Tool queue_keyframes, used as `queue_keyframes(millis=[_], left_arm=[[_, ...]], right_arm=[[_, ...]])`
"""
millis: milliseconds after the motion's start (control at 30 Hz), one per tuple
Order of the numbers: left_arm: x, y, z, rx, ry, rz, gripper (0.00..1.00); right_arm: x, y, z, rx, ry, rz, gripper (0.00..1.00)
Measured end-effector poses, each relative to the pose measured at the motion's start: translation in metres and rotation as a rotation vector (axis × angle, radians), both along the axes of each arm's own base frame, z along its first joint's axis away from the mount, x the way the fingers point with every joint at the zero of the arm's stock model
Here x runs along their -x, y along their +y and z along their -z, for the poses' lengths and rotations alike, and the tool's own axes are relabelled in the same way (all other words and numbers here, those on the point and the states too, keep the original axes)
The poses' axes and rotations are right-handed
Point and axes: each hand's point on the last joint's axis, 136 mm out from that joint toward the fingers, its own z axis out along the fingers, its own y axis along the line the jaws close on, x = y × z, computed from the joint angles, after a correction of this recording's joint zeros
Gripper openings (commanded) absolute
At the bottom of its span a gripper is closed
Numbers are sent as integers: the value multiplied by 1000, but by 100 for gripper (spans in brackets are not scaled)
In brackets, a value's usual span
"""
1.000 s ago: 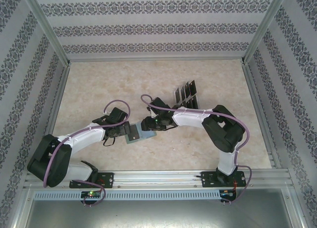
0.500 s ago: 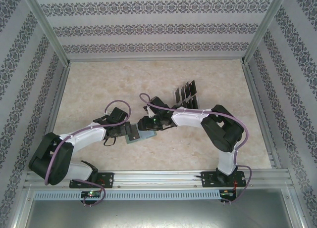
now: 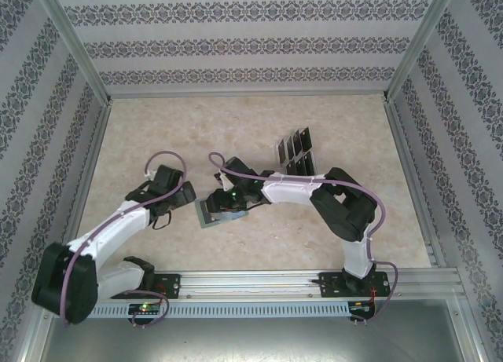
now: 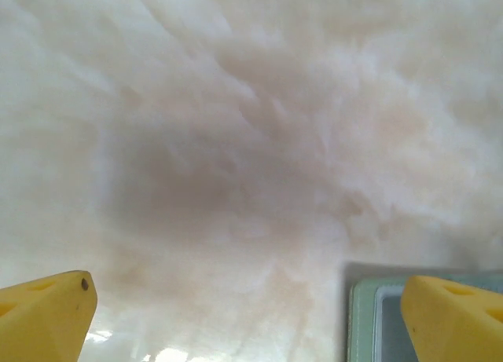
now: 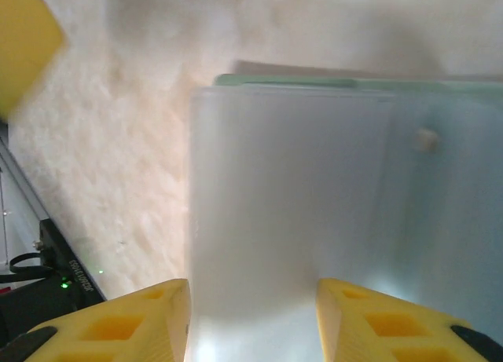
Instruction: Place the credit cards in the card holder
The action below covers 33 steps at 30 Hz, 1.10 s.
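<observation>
Item one, nearest my side: the left end effector (image 4: 247,295), yellow-fingered, released and spread wide with nothing in it. It hangs low over the bare, marbled beige table (image 3: 157,134), with a corner of the holder just beside one finger. Item two: the card holder (image 3: 209,215), a small flat sage-green soft rectangular case. It lies on the table between the two arms and shows a pale inner panel (image 5: 299,205). Item three: the right end effector (image 5: 251,315), directly over that holder, fingers part-way apart with the panel running between them. I cannot tell whether it pinches the flap or merely bears on it, and I see no card in it. Item four, farther back on the right: the credit cards (image 3: 294,148), thin black rectangles standing on edge in rows, well apart from the holder. My reading is that the holder is being readied and loading has not begun. The next move calls for one arm to steady the pocket while the other pinches a card by its edge and lines it up squarely with the pocket mouth.
</observation>
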Motion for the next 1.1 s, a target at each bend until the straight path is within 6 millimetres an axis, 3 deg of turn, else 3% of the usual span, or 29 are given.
queue_keyframes(millis=[167, 267, 367, 467, 567, 700, 800, 933, 1100], left_arm=[[-3, 11, -30, 12, -76, -30, 100], [-1, 11, -32, 10, -69, -22, 100], [2, 10, -29, 15, -51, -14, 100], [3, 7, -28, 28, -44, -3, 100], [4, 2, -25, 48, -28, 16, 100], [6, -9, -14, 75, 21, 54, 100], [6, -19, -6, 84, 50, 92, 100], [7, -35, 5, 79, 86, 148, 100], [12, -52, 19, 50, 125, 212, 100]], right_arm=[[9, 24, 9, 1, 8, -39, 46], [14, 27, 18, 13, 25, -47, 46], [13, 27, 13, 7, 20, -46, 46], [12, 23, 1, 3, 16, -40, 46], [6, 13, -35, -37, -29, -25, 46], [-20, -20, -92, -79, -142, 49, 46], [-45, -54, -112, -45, -219, 125, 48], [-73, -103, -103, 102, -286, 206, 49], [-92, -155, -83, 285, -311, 259, 48]])
